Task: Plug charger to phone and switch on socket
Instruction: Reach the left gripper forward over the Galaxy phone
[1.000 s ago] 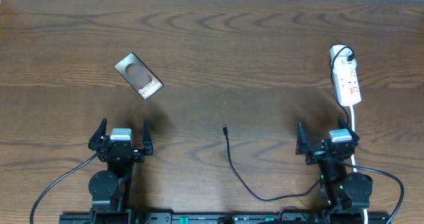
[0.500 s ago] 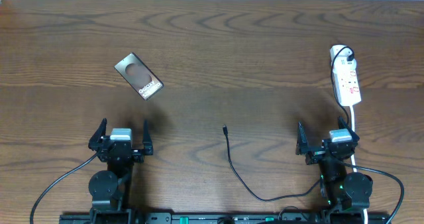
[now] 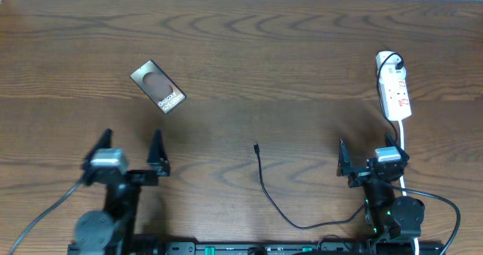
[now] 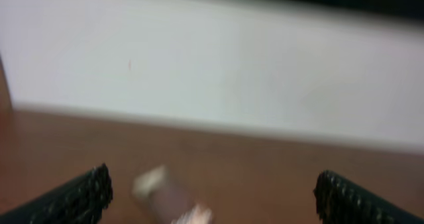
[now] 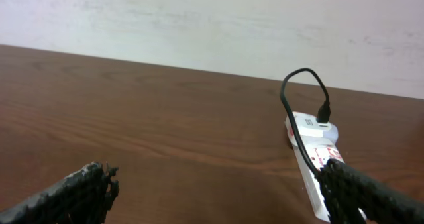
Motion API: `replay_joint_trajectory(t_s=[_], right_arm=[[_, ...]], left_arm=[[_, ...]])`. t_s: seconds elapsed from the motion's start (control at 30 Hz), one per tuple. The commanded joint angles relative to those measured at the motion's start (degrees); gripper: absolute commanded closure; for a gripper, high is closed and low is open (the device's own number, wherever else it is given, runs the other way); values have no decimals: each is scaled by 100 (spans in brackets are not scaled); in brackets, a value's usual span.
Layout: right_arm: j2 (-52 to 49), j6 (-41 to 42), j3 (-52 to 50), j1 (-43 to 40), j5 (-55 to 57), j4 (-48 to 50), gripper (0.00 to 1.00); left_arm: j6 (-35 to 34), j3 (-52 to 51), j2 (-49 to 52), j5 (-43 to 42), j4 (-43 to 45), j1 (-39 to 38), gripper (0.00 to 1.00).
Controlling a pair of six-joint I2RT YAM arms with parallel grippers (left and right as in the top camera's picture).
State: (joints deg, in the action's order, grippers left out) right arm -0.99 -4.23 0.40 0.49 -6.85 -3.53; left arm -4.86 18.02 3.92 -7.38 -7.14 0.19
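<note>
Over on the left, the left gripper (image 3: 130,138): spread wide, nothing between the fingers (image 3: 158,151), raised high near the front edge of the wooden table (image 3: 249,51). Up beyond it and a touch to the right, well apart, the phone (image 3: 158,87), flat and turned diagonally, "Galaxy" lettering at its nearer end. Through the left wrist camera, all blur: only a pale smudge of the phone (image 4: 165,196) low between the two dark fingertips (image 4: 83,196).

Middle of the table now: the charger (image 3: 266,187), thin black cable snaking up from the front edge, small plug tip (image 3: 256,145) loose on the wood, between the two arms and touching neither, well apart from the phone.

On the right, the right gripper (image 3: 367,151), likewise parted and empty. Straight ahead of it, near the right edge, the socket (image 3: 395,89), white strip lying lengthwise, black plug (image 5: 323,111) in its far end, white cord (image 3: 402,145) running back beside the gripper. From the right wrist, socket (image 5: 311,158) close by the right-hand finger (image 5: 371,197).
</note>
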Motion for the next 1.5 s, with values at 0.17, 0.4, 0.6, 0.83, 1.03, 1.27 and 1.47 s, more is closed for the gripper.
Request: replay_joint_trajectory(t_s=[0.17,0.4,0.6,0.83,1.03,1.27,1.47], right_arm=[[24,-57,-9,-42,-15,-17,1],[24,-57,-9,-42,-15,-17,1],[24,-57,-9,-42,-15,-17,1],[24,-57,-9,-42,-15,-17,1],[24,-57,-9,-42,-15,-17,1],[24,-57,-9,-42,-15,-17,1],[24,-57,-9,-42,-15,-17,1]], left_arm=[[-527,5095,3060,-400,-3263,-22,2],[-308,8402,5731,-398,-5344,-22,2],[-229,9923,7801,-398,-6522,-22,2],[-227,9986,9381,-396,-6675,-22,2],[-229,9986,10196,-354,-6592,-15,6],[-522,9984,10896,-354,-6596,-15,93],[-1453,9982,11215,-4,-6422,-11,93]])
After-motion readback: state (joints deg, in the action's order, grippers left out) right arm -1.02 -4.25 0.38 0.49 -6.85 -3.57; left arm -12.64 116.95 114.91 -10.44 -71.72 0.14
